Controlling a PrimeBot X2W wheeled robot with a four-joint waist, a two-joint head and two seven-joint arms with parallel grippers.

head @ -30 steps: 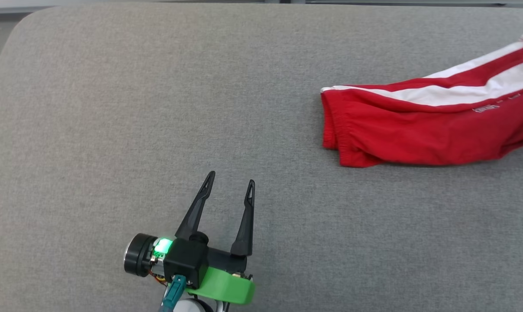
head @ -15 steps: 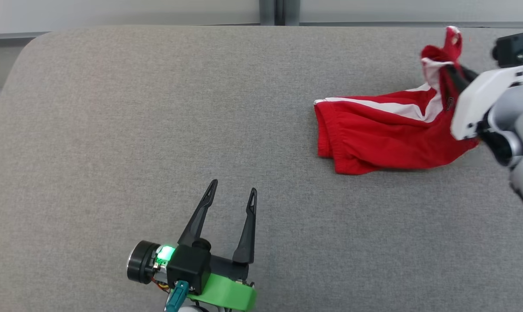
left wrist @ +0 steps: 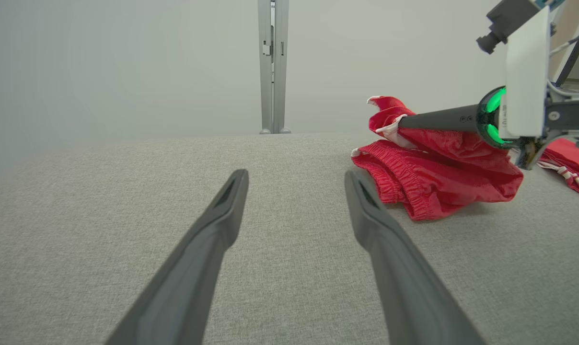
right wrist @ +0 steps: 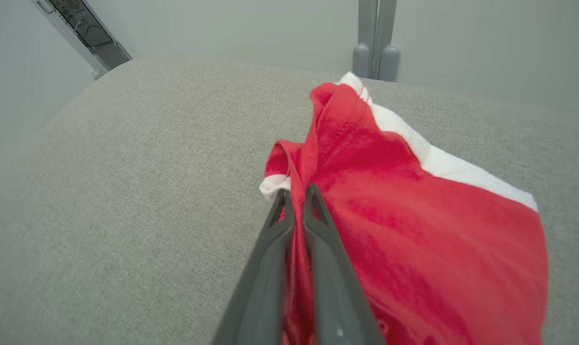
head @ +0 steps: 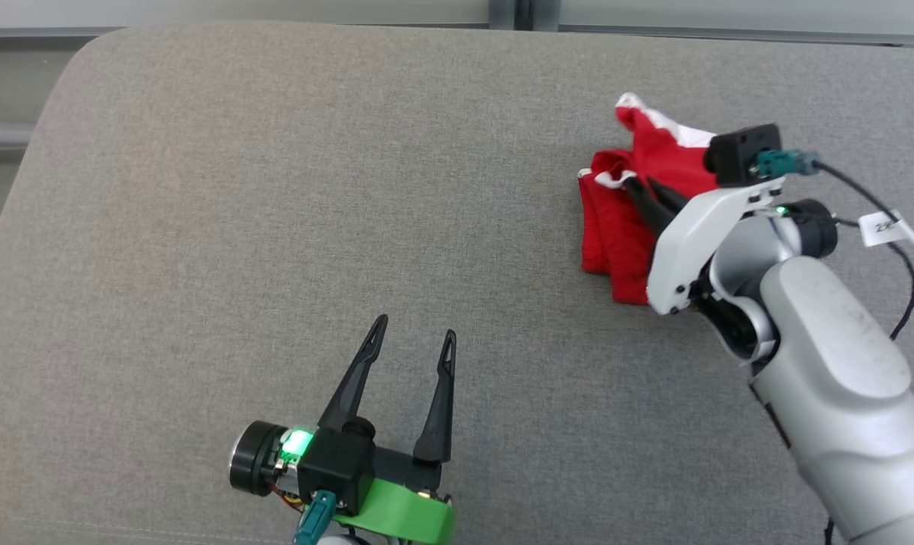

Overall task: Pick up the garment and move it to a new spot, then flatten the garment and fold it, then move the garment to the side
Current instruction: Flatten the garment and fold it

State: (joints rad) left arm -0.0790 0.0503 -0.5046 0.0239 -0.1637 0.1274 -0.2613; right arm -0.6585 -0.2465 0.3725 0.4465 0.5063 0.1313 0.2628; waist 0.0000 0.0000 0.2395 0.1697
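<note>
Rt gripper [right wrist: 297, 191] has pulled red shorts [head: 616, 242] leftward into a bunch, jaws clamped on fabric. Lt gripper [head: 415, 327] open, over gray cushion [head: 275, 189].

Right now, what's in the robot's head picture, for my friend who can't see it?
The right gripper is shut on a bunched red and white garment at the right of a grey padded surface. The left gripper sits open near the bottom.

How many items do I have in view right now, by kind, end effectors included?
Garments: 2, both red with white trim
End effectors: 2, left end effector open and empty, right end effector shut on one garment
Grey padded surface: 1
Total: 5
</note>
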